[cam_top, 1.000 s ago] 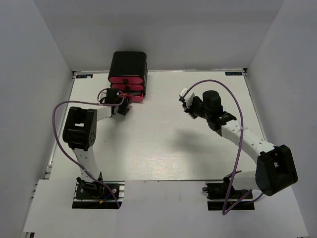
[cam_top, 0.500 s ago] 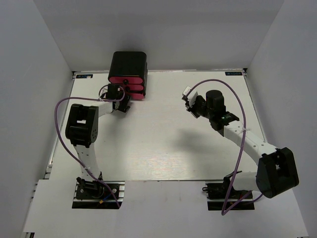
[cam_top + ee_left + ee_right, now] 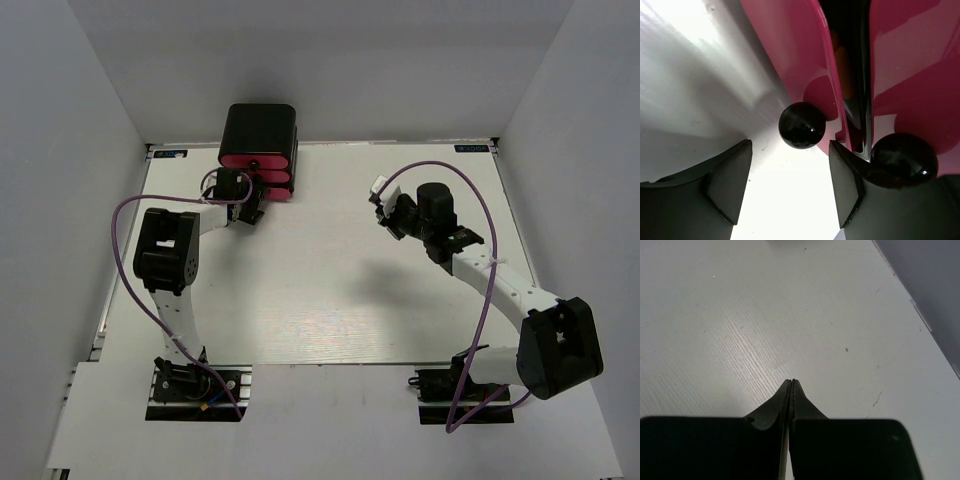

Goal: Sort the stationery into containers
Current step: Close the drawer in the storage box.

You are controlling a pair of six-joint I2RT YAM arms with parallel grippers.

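The glossy black box (image 3: 258, 128) stands at the table's back left with its pink-red drawers (image 3: 257, 172) facing the arms. My left gripper (image 3: 247, 207) is open right in front of the drawers. In the left wrist view it (image 3: 790, 185) has the lower drawer's black knob (image 3: 802, 125) just ahead of its open jaws, not gripped. A second knob (image 3: 903, 160) is at the right. An orange piece (image 3: 844, 65) shows in the gap between two drawers (image 3: 790, 50). My right gripper (image 3: 384, 212) (image 3: 791, 383) is shut and empty above bare table. No other stationery shows.
The white table (image 3: 330, 280) is walled by grey panels on the left, back and right. The right wall's foot (image 3: 935, 340) runs well away from my right gripper. Purple cables loop over both arms.
The lower drawer stuck out a second ago and now sits further in. My left gripper has moved toward the box. My right arm has shifted slightly.
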